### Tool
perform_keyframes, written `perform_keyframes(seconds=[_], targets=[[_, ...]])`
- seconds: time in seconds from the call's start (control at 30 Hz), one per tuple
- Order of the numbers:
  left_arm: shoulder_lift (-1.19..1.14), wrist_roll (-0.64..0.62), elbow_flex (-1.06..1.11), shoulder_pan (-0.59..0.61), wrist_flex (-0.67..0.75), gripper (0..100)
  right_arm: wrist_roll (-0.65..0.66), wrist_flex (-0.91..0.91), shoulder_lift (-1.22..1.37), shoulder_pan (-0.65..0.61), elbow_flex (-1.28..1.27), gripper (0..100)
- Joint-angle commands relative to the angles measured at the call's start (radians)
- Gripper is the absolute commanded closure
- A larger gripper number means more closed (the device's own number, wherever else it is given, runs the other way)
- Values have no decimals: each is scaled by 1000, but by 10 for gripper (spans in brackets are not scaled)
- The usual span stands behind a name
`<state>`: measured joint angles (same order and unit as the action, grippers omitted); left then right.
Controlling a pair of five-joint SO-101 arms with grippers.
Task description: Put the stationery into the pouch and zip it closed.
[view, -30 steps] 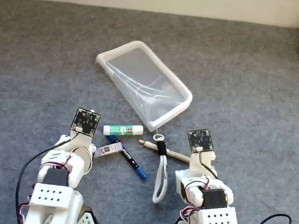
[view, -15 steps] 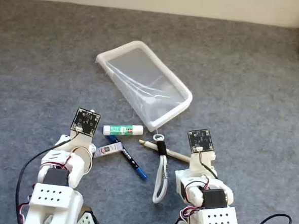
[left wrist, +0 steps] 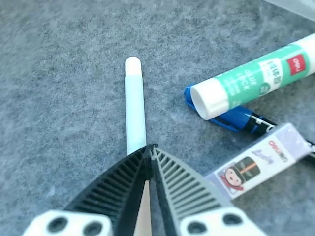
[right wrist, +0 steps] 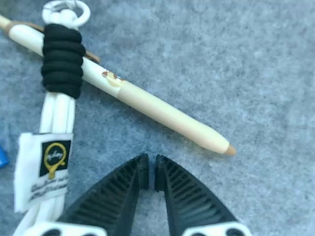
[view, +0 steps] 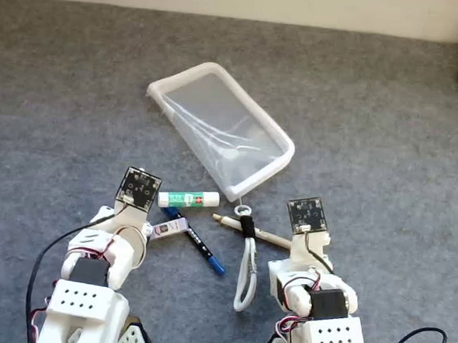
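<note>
In the high view, the translucent white pouch (view: 220,128) lay flat and slanted on the grey counter (view: 386,150). All the stationery lay outside the pouch, on its side toward the two arms. The green-and-white glue stick (view: 188,198) was the nearest to the pouch, just beside its near corner. A little further from the pouch lay a small white box (view: 167,228) and a blue pen (view: 199,245), whose one end reached the glue stick. Also near that corner of the pouch lay a cream pen (view: 262,235) and a white cord (view: 244,277) with a black band (view: 247,229) around it. The left arm (view: 99,261) and the right arm (view: 311,293) reached in toward these things from the side away from the pouch.

In the left wrist view, the left hand (left wrist: 150,147) was narrow, its two tips meeting. It hung low over a pale pen (left wrist: 135,103) that lay on the counter and ran under the tips. I could not tell whether the hand touched this pen. The glue stick, the blue pen and the small white box lay close beside.

In the right wrist view, the right hand (right wrist: 148,166) was almost closed, with a thin gap between its tips, and it held nothing. It was near the cream pen but apart from it. The black band wrapped the white cord and lay across the cream pen.
</note>
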<state>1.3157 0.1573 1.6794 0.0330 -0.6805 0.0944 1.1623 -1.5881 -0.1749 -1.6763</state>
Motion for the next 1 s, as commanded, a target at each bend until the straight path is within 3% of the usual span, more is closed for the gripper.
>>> perform_keyframes(seconds=[0.0,0.3,0.4,0.63,0.73,0.97], targets=[[4,-11,18,-22,15,993,11,-13,1,4,-73,965],[4,-9,-1,-38,167,994,6,-15,1,2,-73,965],[4,-12,-39,13,170,994,11,-15,1,16,-73,965],[4,-12,-142,188,169,994,11,-21,1,203,61,965],[4,-14,-177,242,167,994,11,-21,1,226,113,965],[4,-52,-320,306,-75,994,12,-58,1,226,189,965]])
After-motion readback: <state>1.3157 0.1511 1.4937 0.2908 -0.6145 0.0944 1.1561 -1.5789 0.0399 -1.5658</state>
